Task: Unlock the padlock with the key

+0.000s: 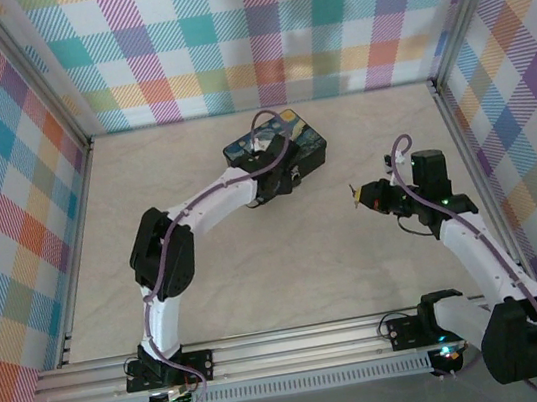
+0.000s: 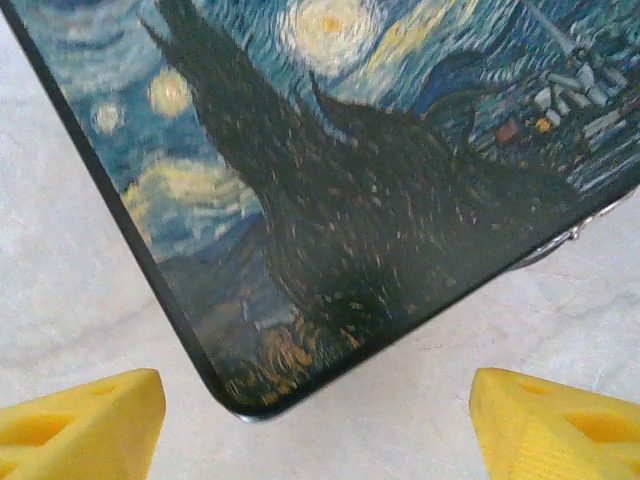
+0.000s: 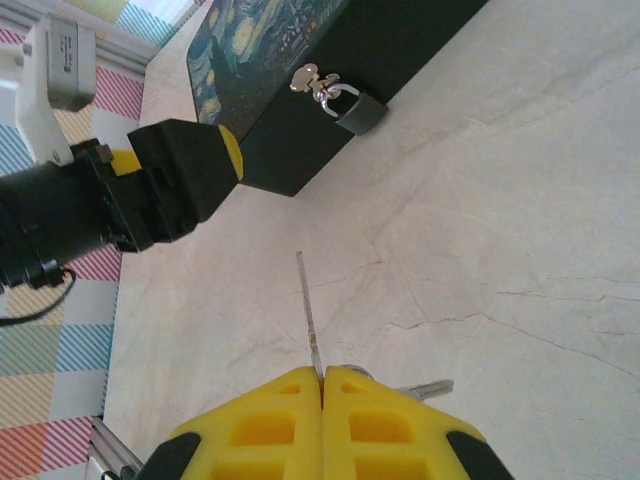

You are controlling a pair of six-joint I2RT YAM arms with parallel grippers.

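Slippage threatens: the yellow-fingered right gripper (image 3: 322,388), shut tight, pinches the tiny silvery key (image 3: 431,387) askew. The left gripper (image 2: 318,420) gapes empty over the dark starry-night box (image 2: 330,180), so the small black padlock (image 3: 358,110), at the top of the right wrist view, may swing away.

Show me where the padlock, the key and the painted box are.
padlock (image 3: 358,110), right wrist view, on its dark body.
key (image 3: 314,345), right wrist view, on its thin blade.
painted box (image 2: 350,200), left wrist view, on the dark middle of the lid.

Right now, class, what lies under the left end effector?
Under the left end effector: a corner of the painted box lid and bare table. The closed lid hides the inside.
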